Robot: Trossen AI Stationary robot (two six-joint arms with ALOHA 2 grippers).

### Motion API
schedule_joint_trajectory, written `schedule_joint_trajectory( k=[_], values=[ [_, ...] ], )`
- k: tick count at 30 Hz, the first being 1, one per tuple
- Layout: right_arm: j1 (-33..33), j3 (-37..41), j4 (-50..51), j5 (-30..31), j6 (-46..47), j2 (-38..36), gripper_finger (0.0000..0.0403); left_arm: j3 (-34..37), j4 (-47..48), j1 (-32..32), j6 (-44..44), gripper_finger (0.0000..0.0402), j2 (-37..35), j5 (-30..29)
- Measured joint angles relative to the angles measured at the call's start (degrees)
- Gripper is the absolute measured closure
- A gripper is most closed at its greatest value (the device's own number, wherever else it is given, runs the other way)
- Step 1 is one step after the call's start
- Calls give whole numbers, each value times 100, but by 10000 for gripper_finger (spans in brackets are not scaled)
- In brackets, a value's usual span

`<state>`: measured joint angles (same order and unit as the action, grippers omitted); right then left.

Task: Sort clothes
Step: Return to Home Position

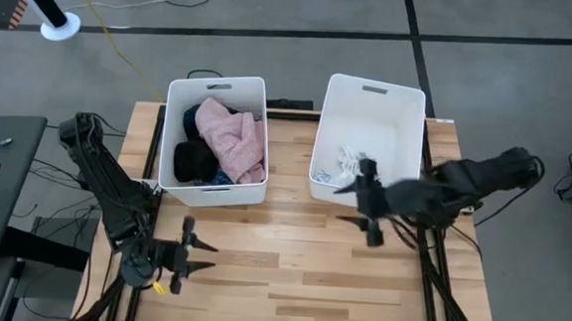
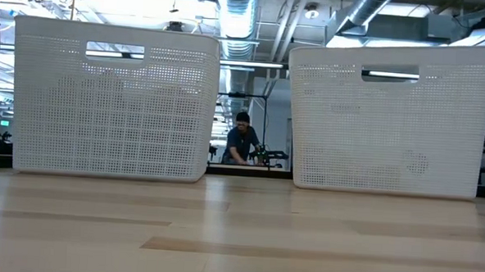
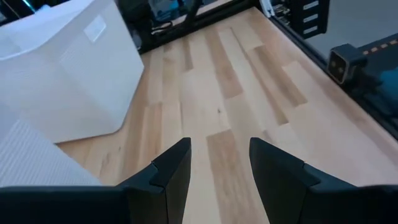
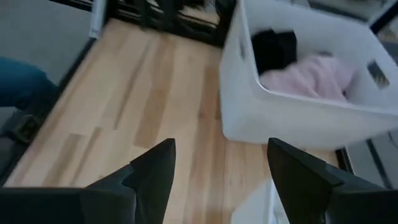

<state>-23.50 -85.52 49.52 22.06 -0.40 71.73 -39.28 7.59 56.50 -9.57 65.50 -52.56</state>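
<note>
Clothes are all binned. The pink one lies on top in the left bin, with a black one beside it at the near corner and a bit of blue showing at the far side. My right wrist camera catches that same pink and black over the bin's wall. In the right bin a small heap of white pieces lies on the floor, near corner — too small to tell apart.

My right end effector hangs over the counter just in front of the right bin, pointing toward the left one, fingers spread wide and holding nothing. My left end effector is low at the counter's near left corner, well apart from both bins, also parted and empty.

From counter height, both bins stand side by side — a person shows in the gap, far back in the room.
</note>
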Motion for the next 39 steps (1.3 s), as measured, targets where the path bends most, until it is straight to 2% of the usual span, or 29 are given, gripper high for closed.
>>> schedule_joint_trajectory(
  k=[4,8,12,15,23,33,39],
  values=[
    [-698,132,11,493,171,-279,134,599,-480,-140,56,244,-448,-33],
    [-1266,636,-398,798,377,-602,134,1462,-1495,-313,340,244,-1175,24],
    [-1587,1407,-1248,836,360,-856,134,2237,-2941,-538,1027,244,-1903,546],
    [-1667,1985,-1734,844,358,-983,134,2651,-3661,-696,1434,244,-2322,904],
    [-1612,3402,-3158,849,345,-1378,134,3127,-3748,-1053,1536,244,-2904,1350],
    [-1496,5220,-5311,849,386,-1937,134,3287,-3772,-1363,1796,244,-3005,1649],
    [-1497,6031,-6445,847,360,-2016,134,3629,-4043,-1661,1617,244,-3091,1869]
  ],
)
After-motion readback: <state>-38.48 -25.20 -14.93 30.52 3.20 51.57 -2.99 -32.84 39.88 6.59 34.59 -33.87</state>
